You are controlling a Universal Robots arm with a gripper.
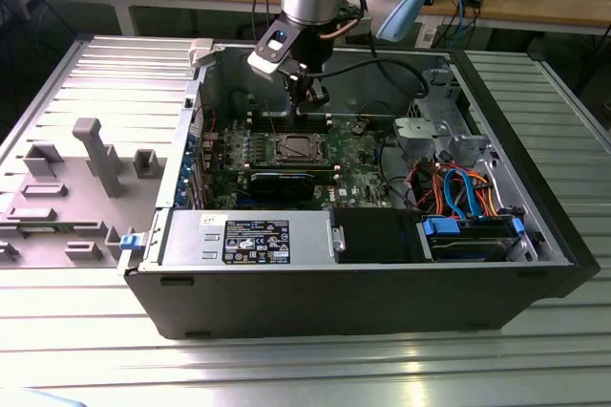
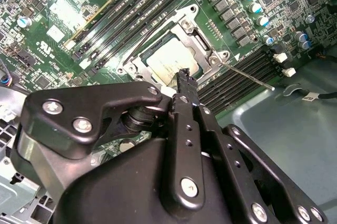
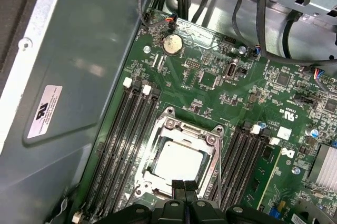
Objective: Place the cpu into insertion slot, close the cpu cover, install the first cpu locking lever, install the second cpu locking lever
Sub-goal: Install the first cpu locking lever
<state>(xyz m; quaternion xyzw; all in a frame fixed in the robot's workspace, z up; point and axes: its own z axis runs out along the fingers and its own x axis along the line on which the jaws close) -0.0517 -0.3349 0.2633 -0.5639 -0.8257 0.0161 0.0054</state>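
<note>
The tool point(image 3: 183, 186) is hovering close over one edge of the insertion slot point(image 1: 293, 148), its fingers pressed narrowly together and gripping nothing. The cpu point(image 3: 181, 162) is lying flat in the slot, and the cpu cover point(image 3: 190, 135) is lying down around it, framing its silver top. In the second wrist view a thin locking lever point(image 2: 248, 74) is sticking out across the memory slots point(image 2: 226, 90).

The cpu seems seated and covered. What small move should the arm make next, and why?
Probably shift the shut fingers toward the locking lever: the cpu lies under the lowered cpu cover, while that thin lever juts out beside the socket, apparently unlatched.
</note>
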